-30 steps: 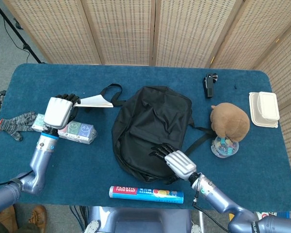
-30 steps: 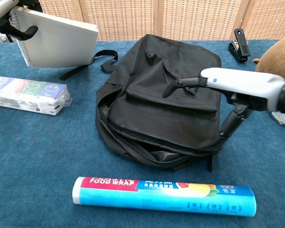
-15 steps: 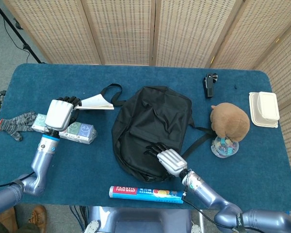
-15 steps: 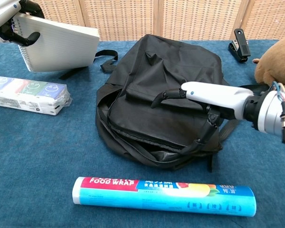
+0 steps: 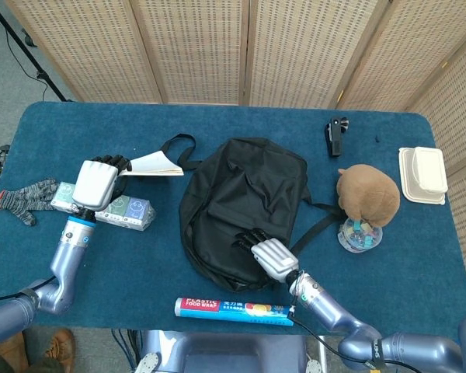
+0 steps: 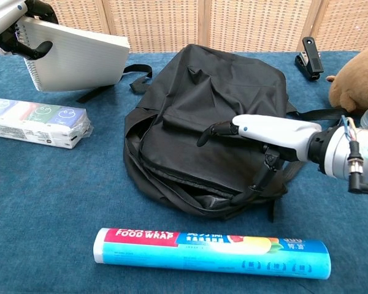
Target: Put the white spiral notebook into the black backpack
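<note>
Blue cloth covers our table (image 5: 217, 326), wicker screens behind. At left, our left hand (image 5: 95, 183) grips the notebook (image 6: 73, 54) by its spiral edge, raised clear of the tissue pack (image 6: 37, 130) — ready to carry, we judge. Mid-table, our right hand (image 5: 273, 258) rests fingers on the backpack (image 5: 245, 198), likely steadying its unzipped mouth — nothing held.

My blue tabletop (image 5: 419, 264) carries the backpack (image 5: 245, 198), wrap roll (image 5: 234, 310), tissue pack (image 5: 113, 208), glove (image 5: 23, 197), plush toy (image 5: 367, 194), box (image 5: 422, 175).

Matt black cloth backpack (image 5: 245, 198), ruled paper notebook (image 6: 73, 55), glossy plastic-wrap roll (image 6: 211, 251)
</note>
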Controlling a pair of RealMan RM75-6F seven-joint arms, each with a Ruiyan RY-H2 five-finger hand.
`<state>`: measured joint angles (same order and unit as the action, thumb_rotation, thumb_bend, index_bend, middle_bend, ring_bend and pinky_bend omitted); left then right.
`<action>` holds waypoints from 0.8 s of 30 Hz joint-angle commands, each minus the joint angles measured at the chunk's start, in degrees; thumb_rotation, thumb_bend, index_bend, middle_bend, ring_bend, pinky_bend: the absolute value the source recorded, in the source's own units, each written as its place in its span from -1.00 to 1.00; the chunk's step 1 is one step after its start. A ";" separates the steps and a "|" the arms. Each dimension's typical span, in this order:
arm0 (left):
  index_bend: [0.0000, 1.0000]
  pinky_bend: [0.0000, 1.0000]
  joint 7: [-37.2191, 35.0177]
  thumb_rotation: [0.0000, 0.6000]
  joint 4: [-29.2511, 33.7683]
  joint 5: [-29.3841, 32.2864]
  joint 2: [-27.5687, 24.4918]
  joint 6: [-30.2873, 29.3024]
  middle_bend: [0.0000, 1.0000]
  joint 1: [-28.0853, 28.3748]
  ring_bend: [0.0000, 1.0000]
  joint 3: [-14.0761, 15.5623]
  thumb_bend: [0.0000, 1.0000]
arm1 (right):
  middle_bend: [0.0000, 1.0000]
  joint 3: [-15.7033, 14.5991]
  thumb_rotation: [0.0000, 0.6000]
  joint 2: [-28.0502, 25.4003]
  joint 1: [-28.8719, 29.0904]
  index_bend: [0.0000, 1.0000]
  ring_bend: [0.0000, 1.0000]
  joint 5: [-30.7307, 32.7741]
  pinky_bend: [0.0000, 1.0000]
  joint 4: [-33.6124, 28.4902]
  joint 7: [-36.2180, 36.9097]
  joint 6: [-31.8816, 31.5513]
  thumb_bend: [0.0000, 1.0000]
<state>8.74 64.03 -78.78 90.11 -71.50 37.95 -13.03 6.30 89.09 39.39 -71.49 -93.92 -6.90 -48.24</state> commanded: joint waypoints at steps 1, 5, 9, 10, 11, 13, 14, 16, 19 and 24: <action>0.41 0.26 -0.02 1.00 0.10 -0.01 -0.06 -0.05 0.09 -0.04 0.06 0.03 0.06 | -0.75 -0.15 1.00 0.50 -0.02 -0.62 -0.94 0.41 -0.96 0.32 -0.96 -0.67 -1.00; 0.41 0.26 -0.16 1.00 0.09 0.05 -0.26 -0.21 0.09 -0.17 0.06 0.00 0.06 | -0.66 -0.29 1.00 1.02 -0.14 -0.55 -0.82 0.77 -0.75 0.61 -2.13 -1.60 -0.94; 0.41 0.26 -0.41 1.00 -0.06 0.13 -0.53 -0.26 0.09 -0.32 0.06 -0.01 0.06 | -0.50 -0.65 1.00 1.76 -0.57 -0.44 -0.62 0.55 -0.47 1.30 -3.66 -3.24 -0.55; 0.41 0.26 -0.45 1.00 -0.15 0.14 -0.58 -0.29 0.09 -0.35 0.06 -0.01 0.06 | -0.45 -0.73 1.00 1.86 -0.62 -0.41 -0.57 0.60 -0.40 1.41 -3.91 -3.39 -0.45; 0.41 0.26 -0.52 1.00 -0.21 0.15 -0.62 -0.30 0.09 -0.39 0.06 0.01 0.06 | -0.40 -0.80 1.00 1.98 -0.68 -0.37 -0.51 0.65 -0.34 1.51 -4.13 -3.57 -0.37; 0.41 0.26 -0.70 1.00 -0.31 0.18 -0.69 -0.28 0.09 -0.48 0.06 0.07 0.06 | -0.32 -0.94 1.00 2.24 -0.78 -0.32 -0.41 0.64 -0.26 1.77 -4.53 -3.87 -0.22; 0.41 0.26 -0.79 1.00 -0.38 0.20 -0.73 -0.28 0.09 -0.51 0.06 0.07 0.06 | -0.29 -1.06 1.00 2.38 -0.83 -0.30 -0.37 0.62 -0.24 1.90 -4.72 -3.99 -0.13; 0.41 0.26 -1.04 1.00 -0.55 0.23 -0.79 -0.29 0.09 -0.63 0.06 0.13 0.06 | -0.26 -1.19 1.00 2.64 -0.89 -0.28 -0.34 0.66 -0.19 2.19 -5.19 -4.23 -0.01; 0.41 0.26 -1.42 1.00 -0.87 0.18 -0.88 -0.32 0.09 -0.79 0.06 0.27 0.06 | -0.21 -1.17 1.00 2.94 -0.96 -0.23 -0.29 0.93 -0.15 2.52 -5.59 -4.46 0.12; 0.41 0.26 -2.47 1.00 -1.50 -0.12 -0.89 -0.57 0.09 -1.05 0.06 0.51 0.06 | -0.04 -0.97 1.00 3.14 -1.33 -0.08 -0.17 0.34 -0.14 2.63 -4.55 -5.26 0.15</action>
<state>6.41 62.65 -78.81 89.23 -72.00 36.97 -12.59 5.26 92.17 38.18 -70.91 -91.31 -11.73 -53.25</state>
